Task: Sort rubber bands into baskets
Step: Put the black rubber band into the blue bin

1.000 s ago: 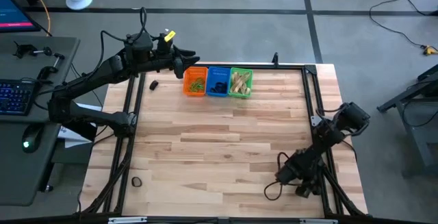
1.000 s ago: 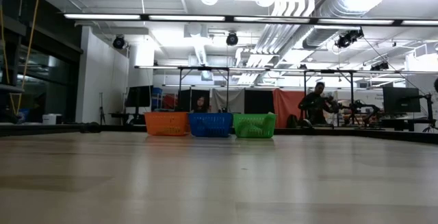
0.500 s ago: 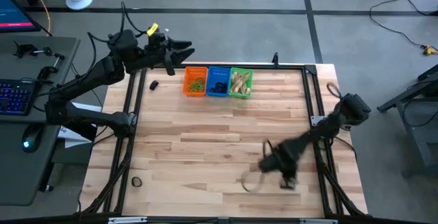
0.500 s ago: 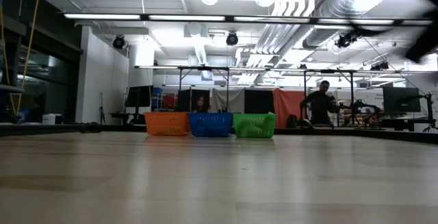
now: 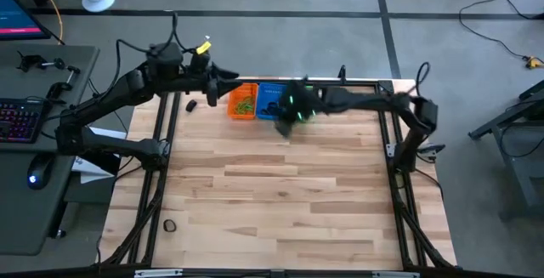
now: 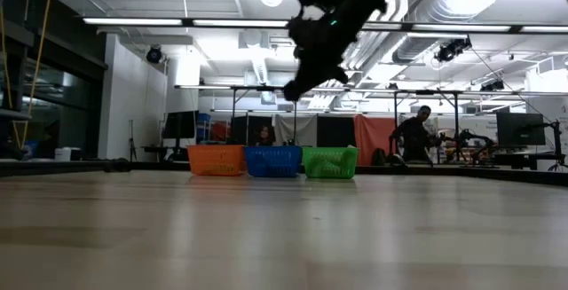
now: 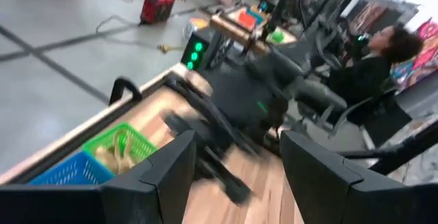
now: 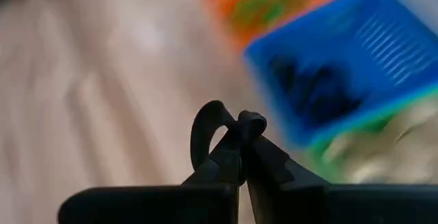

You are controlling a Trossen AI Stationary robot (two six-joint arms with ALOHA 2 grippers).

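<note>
High view: right gripper point(image 5: 285, 118) over blue basket point(image 5: 270, 98) / green basket point(image 5: 308, 93) front edge; orange basket point(image 5: 242, 100) beside; stray black band point(image 5: 170, 225) at near left table edge.

Low view: right arm high above baskets.

Left wrist view: left gripper point(image 7: 236, 162) fingers spread, empty.

Right wrist view: fingers point(image 8: 236, 142) pinched on black rubber band loop point(image 8: 207, 131).

Judgement: delivery step; next, centre over blue basket, release.

Pale wood table point(image 5: 272, 193), seemingly plastic baskets point(image 6: 272, 160).
</note>
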